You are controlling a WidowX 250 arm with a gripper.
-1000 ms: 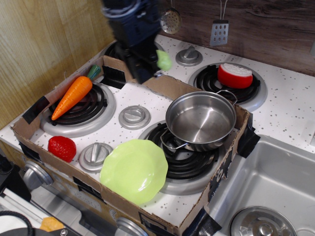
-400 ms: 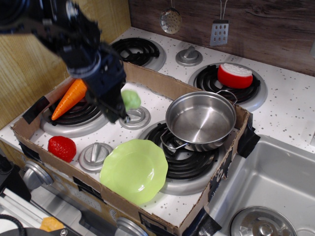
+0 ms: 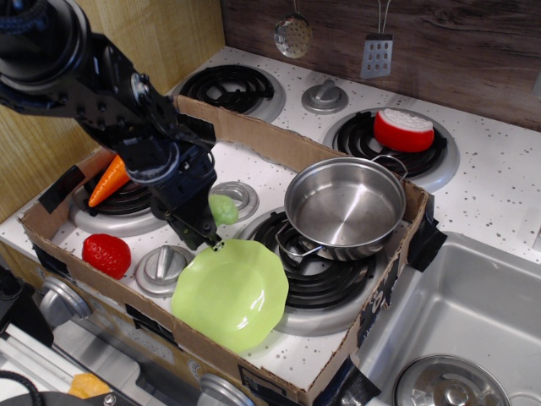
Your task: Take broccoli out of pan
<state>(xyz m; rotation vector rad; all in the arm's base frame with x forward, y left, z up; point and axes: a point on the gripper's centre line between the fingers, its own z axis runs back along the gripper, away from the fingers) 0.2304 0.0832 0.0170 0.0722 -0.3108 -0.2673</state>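
My backdrop: dark wood-grain wall (image 3: 439,42) across top right; light wood panel (image 3: 51,152) at left; white speckled stovetop (image 3: 499,186) centre; steel sink (image 3: 473,321) lower right.

We see a pale-green broccoli (image 3: 222,208) against the black end effector (image 3: 205,222). The pan (image 3: 345,207) is shiny silver steel, mirror-bright inside. Our lime-green plate (image 3: 230,293) has a scalloped edge. The carrot (image 3: 107,180) is orange, the strawberry (image 3: 106,255) red. A red piece with a white top (image 3: 403,128) rests on a black coil burner (image 3: 392,140). The desk (image 3: 499,186) is white, speckled with dark flecks. The cardboard frame (image 3: 279,145) is brown with black tape patches. The burner caps (image 3: 164,267) are dull grey. The back wall (image 3: 473,42) is dark brown wood grain, the side wall (image 3: 173,30) light yellowish wood.
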